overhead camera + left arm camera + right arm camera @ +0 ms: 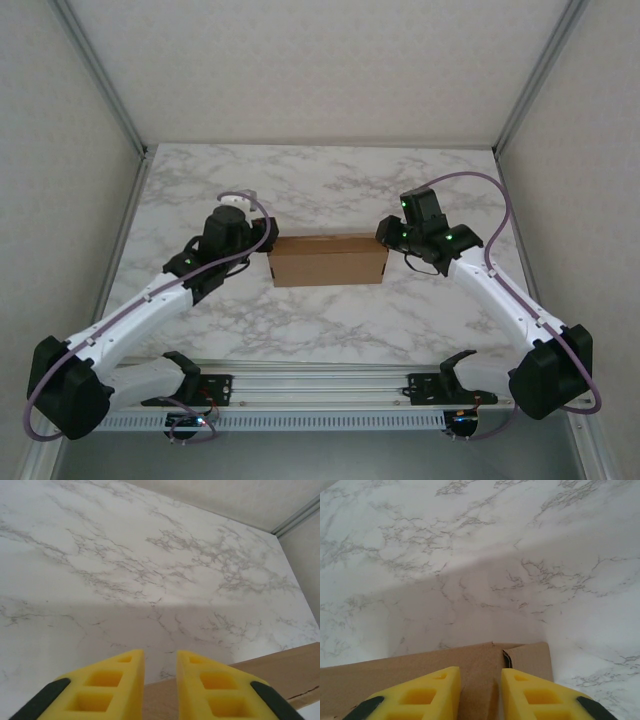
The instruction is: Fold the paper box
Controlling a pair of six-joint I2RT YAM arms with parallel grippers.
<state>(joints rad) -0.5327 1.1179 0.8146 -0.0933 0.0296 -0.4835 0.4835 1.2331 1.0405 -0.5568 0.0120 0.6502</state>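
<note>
- Marble table [330,190] spreads wide under the whole scene, white with grey veins.
- Left arm [140,305] and right arm [495,290] both reach in from the near edge, angled toward the centre.
- The paper box [328,260] sits mid-table between them: a plain brown block, long side running left to right, one gripper at each end.
- Left gripper [160,655] is at the box's left end. Its yellow fingers [122,685] stand a narrow gap apart, with brown cardboard showing low in that gap. I can't tell whether they pinch it.
- Right gripper [480,671] hangs over the box's right end, fingers likewise a slim gap apart above the brown panel. A real grip? Can't tell.
- A small dark slit [506,656] shows by the corner of that panel.
</note>
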